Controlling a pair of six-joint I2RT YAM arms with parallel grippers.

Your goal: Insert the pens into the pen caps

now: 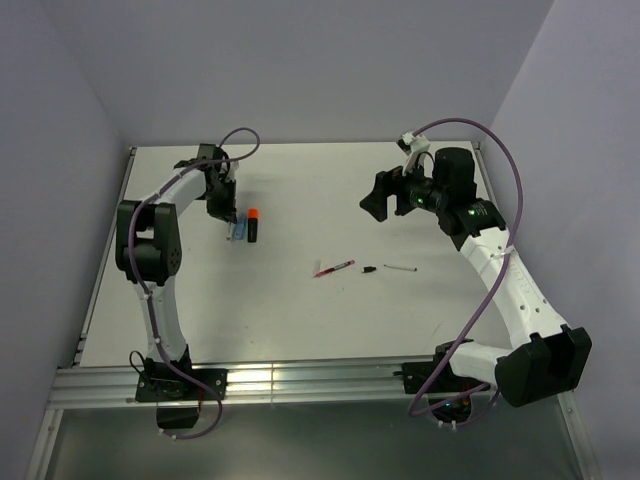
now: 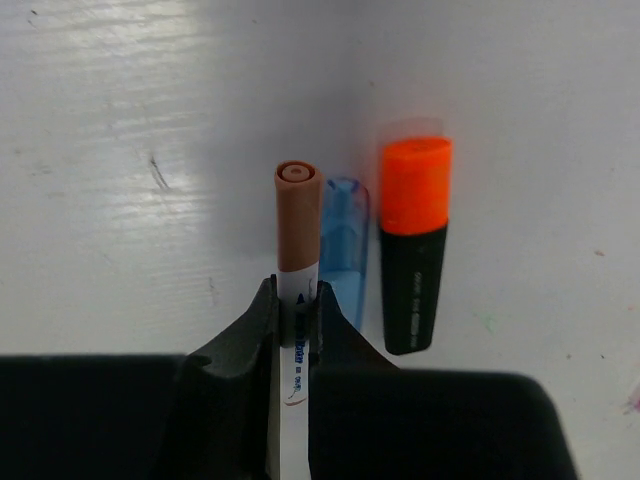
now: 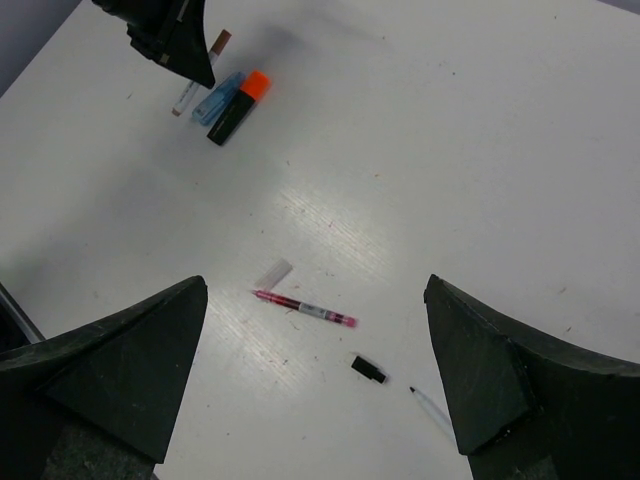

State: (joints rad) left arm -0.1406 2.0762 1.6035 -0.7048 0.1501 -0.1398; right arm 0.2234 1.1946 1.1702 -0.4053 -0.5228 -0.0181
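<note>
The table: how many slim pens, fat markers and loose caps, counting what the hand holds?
Slim pens: 3 (brown-tipped white pen in the left hand, red pen, thin white pen)
Fat markers: 2 (light-blue marker, black marker with orange end)
Loose caps: 2 (black cap, pale cap)
Total: 7

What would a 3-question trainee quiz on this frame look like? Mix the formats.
1. True or false: the right gripper holds the red pen.
2. What is the left gripper shut on?
A. the black marker with orange end
B. the light-blue marker
C. the white pen with a brown end
3. In the top view, what small thing lies between the red pen and the slim pen to its right?

Key
1. False: the right gripper is open and the red pen lies loose below it.
2. C
3. The black cap
</note>
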